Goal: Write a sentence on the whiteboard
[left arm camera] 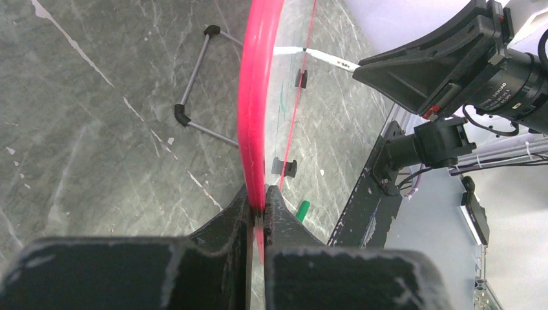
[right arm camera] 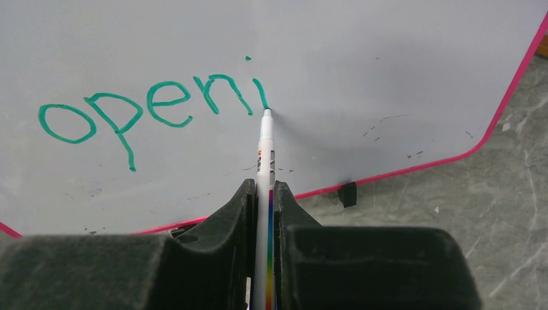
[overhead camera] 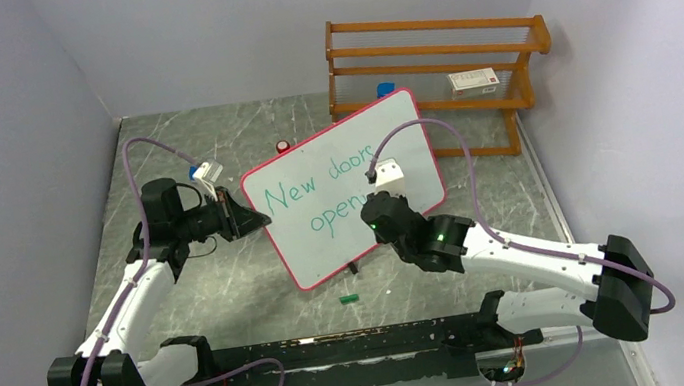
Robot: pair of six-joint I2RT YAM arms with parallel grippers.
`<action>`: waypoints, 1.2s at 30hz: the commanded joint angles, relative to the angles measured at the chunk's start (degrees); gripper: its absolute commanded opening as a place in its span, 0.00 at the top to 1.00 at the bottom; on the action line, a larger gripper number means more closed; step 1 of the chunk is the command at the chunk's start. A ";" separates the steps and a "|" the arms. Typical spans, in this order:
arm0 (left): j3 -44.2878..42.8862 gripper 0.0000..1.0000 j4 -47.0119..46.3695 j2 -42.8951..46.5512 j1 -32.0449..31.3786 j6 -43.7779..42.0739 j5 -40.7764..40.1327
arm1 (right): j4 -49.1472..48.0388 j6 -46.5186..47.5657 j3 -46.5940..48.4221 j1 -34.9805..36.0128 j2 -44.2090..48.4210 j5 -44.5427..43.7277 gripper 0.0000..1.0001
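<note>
A grey marbled tabletop [overhead camera: 230,289] sits between pale walls. At its back right, one wooden rack [overhead camera: 428,44] holds a single white box [overhead camera: 474,82]. One whiteboard [overhead camera: 312,258] stands tilted at the centre. It carries the sentence [right arm camera: 168,103] in two green lines, "New doors" above "openi". From above, the right arm hides the end of the second line. The left gripper [left arm camera: 258,210] has its jaws clamped on the board's pink rim. The right gripper [right arm camera: 262,187] pinches one marker [right arm camera: 265,148], its tip touching the board after the "i". One green cap [overhead camera: 349,298] lies near the board's front edge.
</note>
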State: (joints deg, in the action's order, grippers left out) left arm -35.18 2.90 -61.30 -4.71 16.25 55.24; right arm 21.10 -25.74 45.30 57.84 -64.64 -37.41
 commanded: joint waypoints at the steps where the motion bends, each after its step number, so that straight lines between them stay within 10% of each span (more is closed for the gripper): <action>1: -0.68 0.95 2.21 -0.64 0.14 -2.17 -3.98 | -0.79 -0.56 -1.27 -0.50 1.66 -0.45 1.00; 36: -0.77 0.95 2.38 -0.82 0.15 -2.25 -3.97 | -8.13 4.46 -0.67 -3.25 1.17 0.38 1.00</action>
State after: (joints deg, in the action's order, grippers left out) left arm -35.20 2.90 -61.32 -4.71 16.23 55.27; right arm 15.20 -21.69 44.01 55.46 -62.78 -37.58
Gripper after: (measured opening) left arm 0.084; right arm 0.138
